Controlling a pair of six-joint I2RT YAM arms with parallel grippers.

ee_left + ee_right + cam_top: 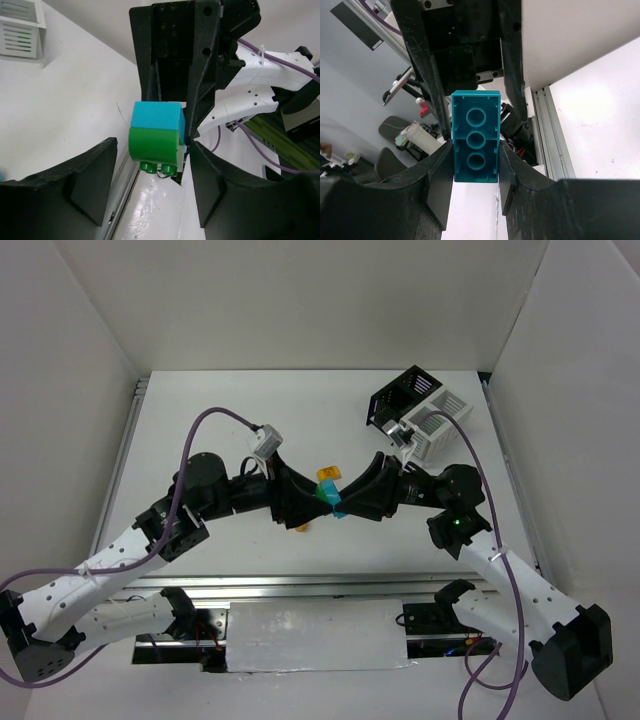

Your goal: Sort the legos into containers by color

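A teal lego (476,130) is held above the table with my right gripper (476,165) shut on its sides, hollow underside facing the camera. A green lego (154,143) is stuck to the teal one (157,116). My left gripper (152,167) faces it from the opposite side, open. The green lego sits between its fingers: the right one (215,185) is close to it and the left one (90,175) stands well apart. From above, both grippers (305,502) (352,500) meet mid-table around the teal lego (335,508). The black container (400,395) and the white container (440,425) stand at the back right.
An orange-yellow lego (328,476) lies on the table just behind the meeting grippers. A small orange piece (303,528) shows under the left gripper. The white container (20,30) is at the top left of the left wrist view. White walls enclose the table.
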